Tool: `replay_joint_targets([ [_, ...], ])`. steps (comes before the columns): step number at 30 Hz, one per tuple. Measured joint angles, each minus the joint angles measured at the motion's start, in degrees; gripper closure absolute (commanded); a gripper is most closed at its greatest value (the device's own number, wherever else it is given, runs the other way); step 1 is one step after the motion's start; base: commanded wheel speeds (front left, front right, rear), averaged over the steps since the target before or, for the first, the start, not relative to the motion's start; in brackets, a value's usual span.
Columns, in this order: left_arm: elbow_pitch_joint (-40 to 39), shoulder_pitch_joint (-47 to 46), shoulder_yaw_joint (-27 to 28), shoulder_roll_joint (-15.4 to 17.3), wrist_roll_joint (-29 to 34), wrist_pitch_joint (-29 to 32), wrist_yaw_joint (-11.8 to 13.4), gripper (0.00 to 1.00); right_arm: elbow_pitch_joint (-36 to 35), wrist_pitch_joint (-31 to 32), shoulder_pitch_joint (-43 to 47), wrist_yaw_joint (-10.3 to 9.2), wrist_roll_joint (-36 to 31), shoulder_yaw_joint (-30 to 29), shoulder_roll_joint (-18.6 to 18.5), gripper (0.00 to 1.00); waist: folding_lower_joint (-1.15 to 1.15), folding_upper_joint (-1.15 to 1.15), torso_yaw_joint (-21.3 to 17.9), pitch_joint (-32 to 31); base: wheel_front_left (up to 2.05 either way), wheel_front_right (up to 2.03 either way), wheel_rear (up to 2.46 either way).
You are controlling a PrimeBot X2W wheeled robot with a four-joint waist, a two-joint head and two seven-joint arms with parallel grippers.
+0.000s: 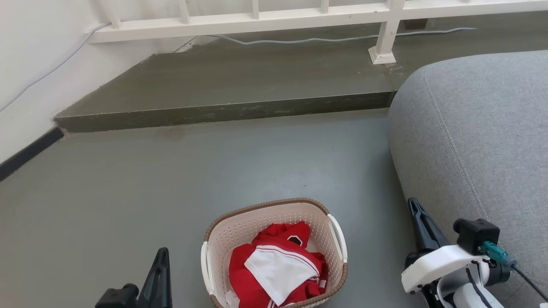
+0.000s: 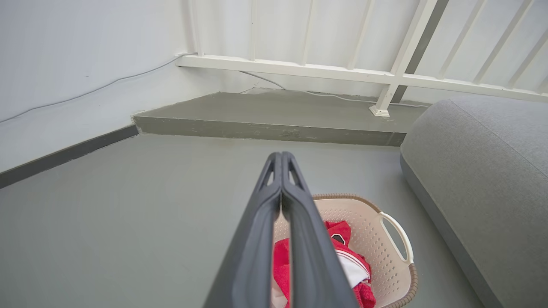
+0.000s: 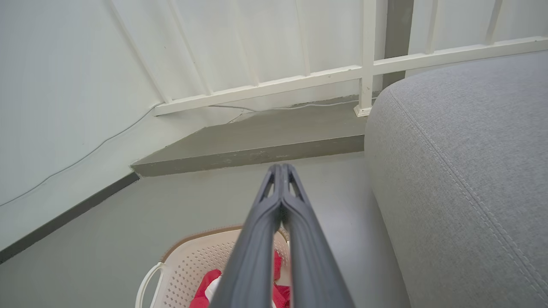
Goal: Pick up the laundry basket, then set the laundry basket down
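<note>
Basket (image 1: 239, 231) on the floor (image 1: 128, 192), not yet lifted
It lies between our arms, long axis running left to right, handles (image 1: 338, 237) sideways; our left end effector (image 1: 162, 256) is nearer than our right end effector (image 1: 414, 206), both clenched on nothing.

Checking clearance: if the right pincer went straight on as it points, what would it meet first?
Probably bare floor short of the step; the right pincer points beyond the laundry basket. Depth unclear.
</note>
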Motion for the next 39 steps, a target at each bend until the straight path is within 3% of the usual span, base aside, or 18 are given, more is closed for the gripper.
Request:
replay_joint_targets([
  [15, 0.1, -0.2, 3.1, -0.1, -13.8, 1.5, -0.5, 1.0, -0.5, 2.8, 0.0, 1.47, 12.6, -3.8, 0.8, 1.0, 0.0, 0.0, 0.6, -0.1, 0.0, 0.0, 0.0],
  [39, 3.3, -4.0, 5.9, 0.8, -34.5, 5.3, -3.6, 1.0, -0.5, 7.2, -0.4, 4.19, 31.1, -9.6, 1.6, 1.0, 0.0, 0.0, 1.6, -0.5, 0.0, 0.0, 0.0],
])
